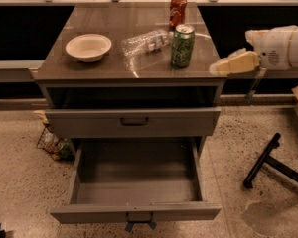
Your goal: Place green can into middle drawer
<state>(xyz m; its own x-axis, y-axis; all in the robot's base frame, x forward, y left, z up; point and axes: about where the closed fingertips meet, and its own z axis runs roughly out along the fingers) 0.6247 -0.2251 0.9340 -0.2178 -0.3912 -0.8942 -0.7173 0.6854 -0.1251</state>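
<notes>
Grey cabinet desk (139,24) fills the centre of the camera view, with the objects all on its top. The middle drawer (134,175), the lowest and deepest one, is pulled fully out toward the camera, with nothing in it. Probably it is left out so the can can go straight down into it. The shallower drawer (134,123) above is pushed in, black handle on the front. A black chair base (270,160) is on the floor at right, well clear of the drawer.

The white arm (280,46) comes in from the right edge at desk-top height. The gripper (223,66) is at its end, just off the desk's right edge, pointing left at the can and not touching it. It is spread fully open; it holds nothing.

A white bowl (88,47) sits at left on the desk. A clear bottle (145,42) lies on its side in the middle. The green can (183,45) stands upright, right of centre, just beside the bottle's cap end. It is the object nearest the gripper, so a side-on reach looks clear. A red can (178,10) stands behind it near the back edge.

Judged step: approach, grasp not yet made.
</notes>
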